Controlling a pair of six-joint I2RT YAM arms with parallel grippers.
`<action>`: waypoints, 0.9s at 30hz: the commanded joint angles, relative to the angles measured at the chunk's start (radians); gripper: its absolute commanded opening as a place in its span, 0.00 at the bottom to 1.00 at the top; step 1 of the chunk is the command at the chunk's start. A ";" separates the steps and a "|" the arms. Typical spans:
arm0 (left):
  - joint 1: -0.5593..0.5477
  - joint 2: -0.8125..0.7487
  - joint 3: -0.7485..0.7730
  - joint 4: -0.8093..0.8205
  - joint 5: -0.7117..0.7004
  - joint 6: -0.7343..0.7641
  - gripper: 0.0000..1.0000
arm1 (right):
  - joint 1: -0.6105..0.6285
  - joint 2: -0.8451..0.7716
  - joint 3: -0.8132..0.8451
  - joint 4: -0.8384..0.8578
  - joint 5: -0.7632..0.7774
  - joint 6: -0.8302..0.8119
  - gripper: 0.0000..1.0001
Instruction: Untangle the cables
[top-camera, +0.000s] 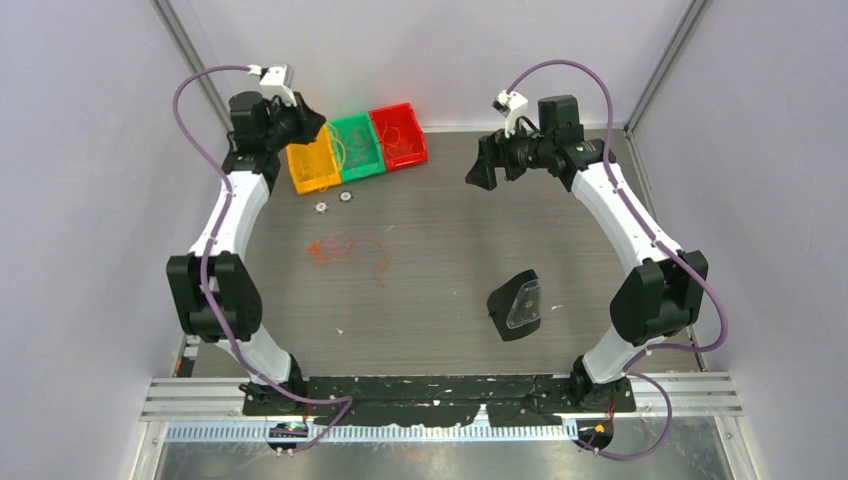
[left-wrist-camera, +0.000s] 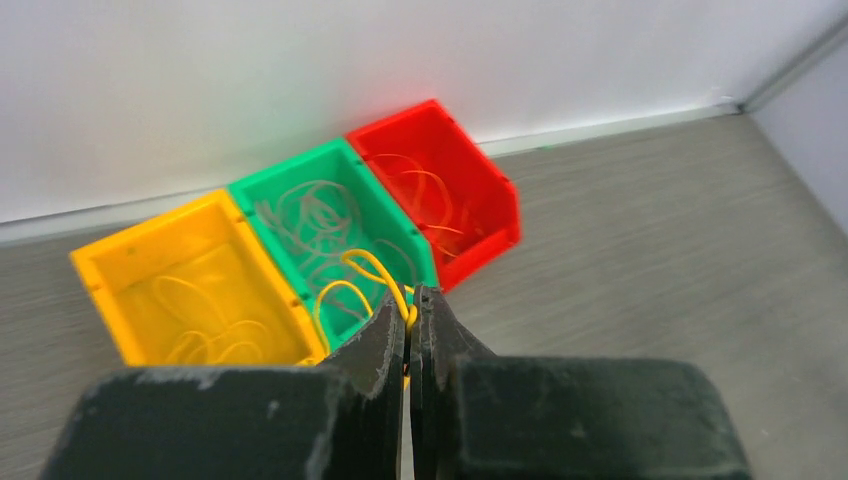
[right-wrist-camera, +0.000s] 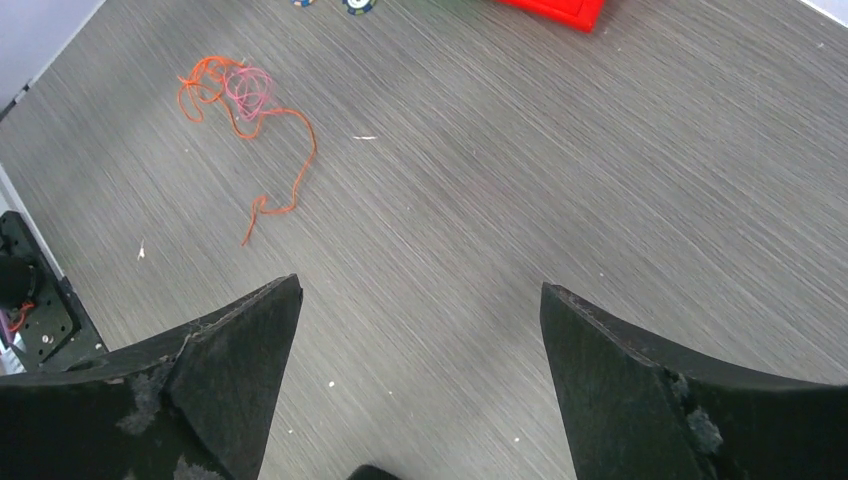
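Three small bins stand in a row at the far edge of the bench (top-camera: 450, 230), toward its left corner: a yellow bin (top-camera: 312, 165), a green bin (top-camera: 357, 145) and a red bin (top-camera: 398, 135), touching side by side, each with thin wires lying loose inside. The bench top is a grey wood-grain sheet, dusted with a few pale flecks. Plain pale lilac walls (top-camera: 420, 50) close it in on three sides, and a ribbed metal rail (top-camera: 450, 395) runs along the near edge where both arms are bolted down.

Over the yellow and green bins, the left fingers (left-wrist-camera: 380, 345) are pressed together on a yellow wire (left-wrist-camera: 365, 268), which loops up from between their tips above the green bin. The right fingers (right-wrist-camera: 235, 350) are spread wide and hold nothing; they hang above bare bench toward the far right corner.

The tangle of cables (right-wrist-camera: 240, 100), orange and red with a pinkish knot in it, lies flat on the bench left of its middle, well apart from both arms, one loose orange end trailing toward the near edge. Two small round pieces (top-camera: 333, 201) sit just in front of the yellow and green bins. A black object (top-camera: 516, 305) with a clear face rests toward the near right part of the bench.
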 joint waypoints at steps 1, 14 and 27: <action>0.013 0.093 0.136 -0.049 -0.139 0.138 0.00 | -0.011 -0.079 -0.011 -0.013 0.025 -0.044 0.95; 0.058 0.515 0.557 -0.132 -0.244 0.110 0.00 | -0.032 -0.063 -0.004 -0.044 0.052 -0.061 0.95; 0.068 0.674 0.684 -0.185 -0.253 0.061 0.35 | -0.054 -0.047 0.026 -0.111 0.067 -0.082 0.95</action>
